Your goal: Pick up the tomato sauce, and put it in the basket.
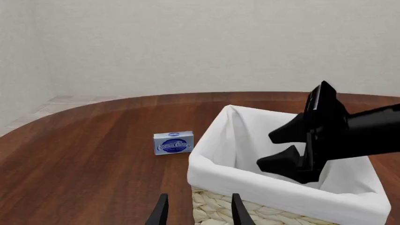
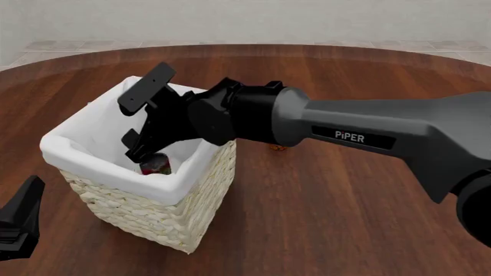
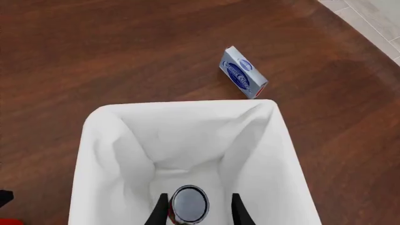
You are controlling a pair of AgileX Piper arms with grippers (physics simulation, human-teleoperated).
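Basket (image 3: 187,126) holds tomato sauce (image 3: 188,204); blue box (image 3: 244,73) lies beside

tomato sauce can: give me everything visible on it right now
The tomato sauce can is a small cylinder with a silvery, ringed top; the front view shows a red label with a green patch. It stands roughly upright, low inside the basket, near the white-lined wall closest to the arms. The right gripper is above it, fingers either side of the top with gaps showing, so it appears released. Its base and contact with the lining are hidden.
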